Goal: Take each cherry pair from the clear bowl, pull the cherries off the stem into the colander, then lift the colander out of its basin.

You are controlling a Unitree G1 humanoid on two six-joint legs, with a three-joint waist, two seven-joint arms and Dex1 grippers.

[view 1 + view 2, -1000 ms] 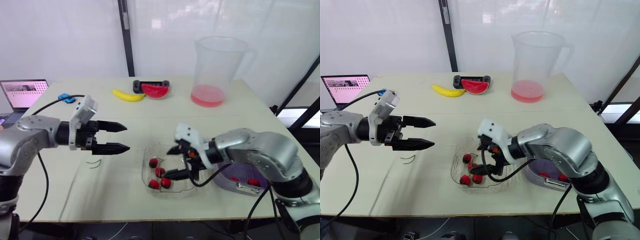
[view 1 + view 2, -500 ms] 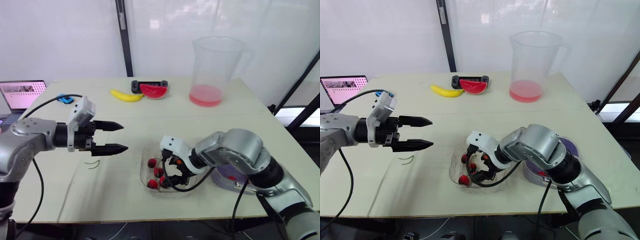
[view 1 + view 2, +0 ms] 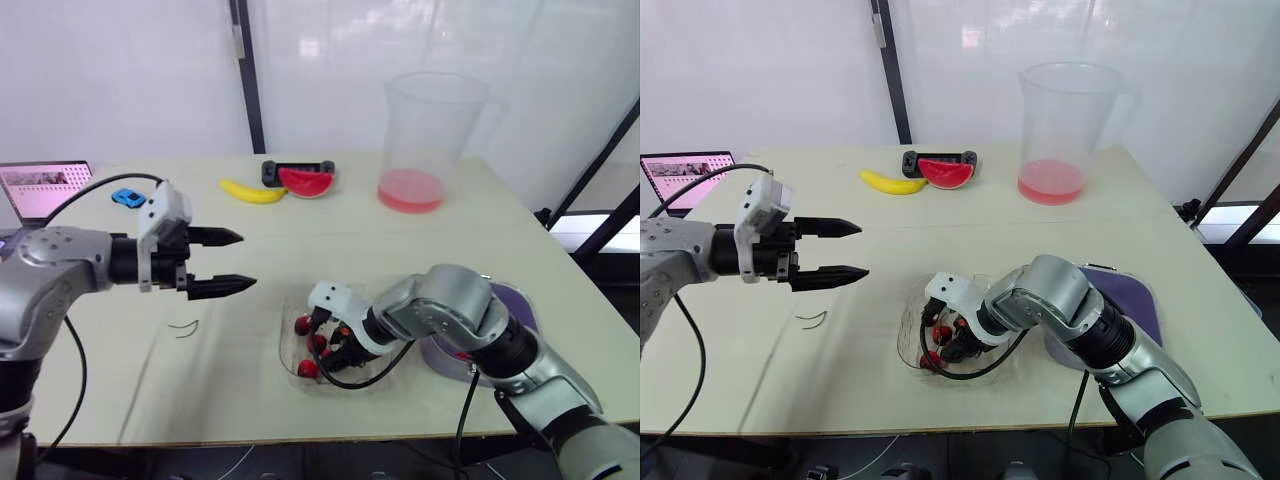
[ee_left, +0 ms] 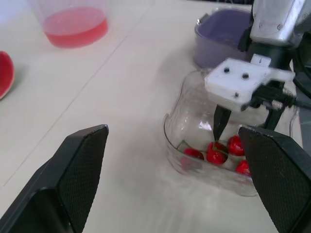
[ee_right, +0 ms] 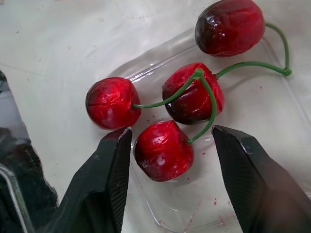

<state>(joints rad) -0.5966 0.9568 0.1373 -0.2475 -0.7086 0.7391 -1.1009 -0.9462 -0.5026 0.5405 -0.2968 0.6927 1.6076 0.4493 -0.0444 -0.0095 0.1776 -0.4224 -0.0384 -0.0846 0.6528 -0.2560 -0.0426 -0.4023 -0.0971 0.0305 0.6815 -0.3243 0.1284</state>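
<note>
Reaching into clear bowl (image 3: pixel 288 352) w/ right end effector (image 5: pixel 170 138), spread wide astride one cherry (image 5: pixel 164 151), gripping nothing yet. Holding left end effector (image 3: pixel 243 261) open, empty, above bench (image 3: pixel 450 230), well apart from bowl. Judging task partway: min. four cherries to go, bare stem (image 3: pixel 186 327) on bench, purple colander (image 4: pixel 221 29) not lifted. No legible labels.

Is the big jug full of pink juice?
Nearly empty: pink liquid fills just the bottom of the upright clear pitcher.
</note>
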